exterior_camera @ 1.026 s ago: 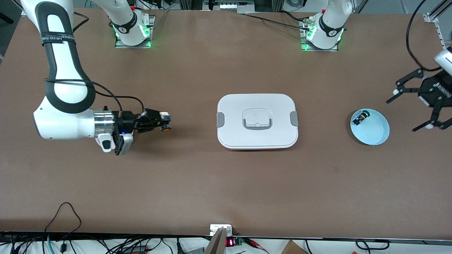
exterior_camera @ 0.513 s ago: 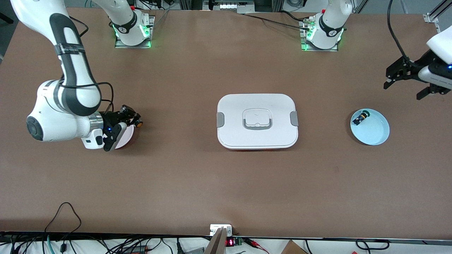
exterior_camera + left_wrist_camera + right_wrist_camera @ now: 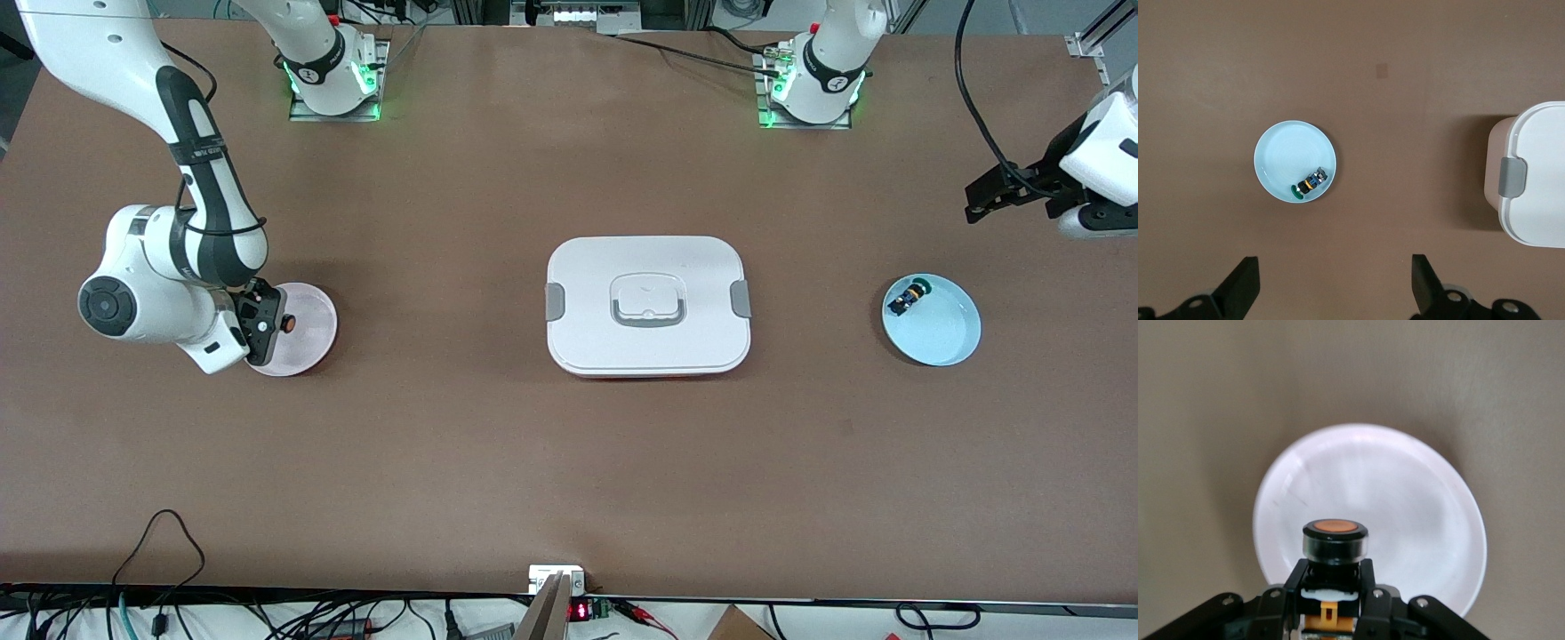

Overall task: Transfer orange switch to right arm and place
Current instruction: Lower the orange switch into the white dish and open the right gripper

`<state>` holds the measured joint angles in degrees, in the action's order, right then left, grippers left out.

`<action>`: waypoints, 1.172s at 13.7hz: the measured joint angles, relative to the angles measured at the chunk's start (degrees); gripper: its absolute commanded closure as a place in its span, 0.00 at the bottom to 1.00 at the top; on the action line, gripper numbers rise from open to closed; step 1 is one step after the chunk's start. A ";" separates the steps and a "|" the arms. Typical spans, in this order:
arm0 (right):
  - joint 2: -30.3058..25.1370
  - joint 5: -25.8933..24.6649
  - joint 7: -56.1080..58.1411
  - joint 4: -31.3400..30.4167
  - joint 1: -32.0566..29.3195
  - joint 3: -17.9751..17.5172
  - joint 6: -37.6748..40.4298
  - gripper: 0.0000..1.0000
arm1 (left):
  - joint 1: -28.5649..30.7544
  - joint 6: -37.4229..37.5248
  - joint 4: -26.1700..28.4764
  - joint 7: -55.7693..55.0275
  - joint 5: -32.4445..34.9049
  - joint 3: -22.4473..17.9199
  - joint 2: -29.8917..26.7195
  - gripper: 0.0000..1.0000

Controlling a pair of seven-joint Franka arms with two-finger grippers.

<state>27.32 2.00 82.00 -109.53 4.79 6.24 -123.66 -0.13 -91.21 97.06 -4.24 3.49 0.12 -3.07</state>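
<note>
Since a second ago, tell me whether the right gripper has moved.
Yes. The right gripper, jaws shut on the small orange-capped black switch, moved away from the white lidded box and now sits over the round pink plate.

White lidded box [image 3: 647, 306] blocks mid-table (pink plate left, pale blue dish right).

We are noting a matt, smooth brown table [image 3: 498, 462]. The white container lid [image 3: 646, 267] is looking like smooth satin plastic with grey clips. The pale blue dish [image 3: 942, 333] is appearing glossy, the pink-white plate [image 3: 1405, 493] faintly scuffed. The orange switch [image 3: 1335, 540] is showing a shiny black plastic collar.
</note>
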 measured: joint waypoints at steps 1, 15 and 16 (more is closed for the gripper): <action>0.00 -1.22 1.28 -1.98 -0.24 0.00 -3.73 0.94 | 0.15 0.00 -0.36 -0.17 0.00 -0.15 0.01 0.00; -3.79 1.15 -2.26 -9.40 0.26 -1.22 -15.76 0.00 | -0.03 0.33 -5.89 -0.19 -0.05 0.33 1.91 0.00; -5.29 1.66 -5.67 -7.84 0.25 -1.22 -12.98 0.00 | -0.03 0.39 -6.10 -0.19 -0.05 0.35 1.94 0.00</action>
<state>22.03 3.66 76.33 -117.38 5.04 5.02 -136.64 -0.15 -90.83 90.95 -4.43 3.44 0.47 -1.12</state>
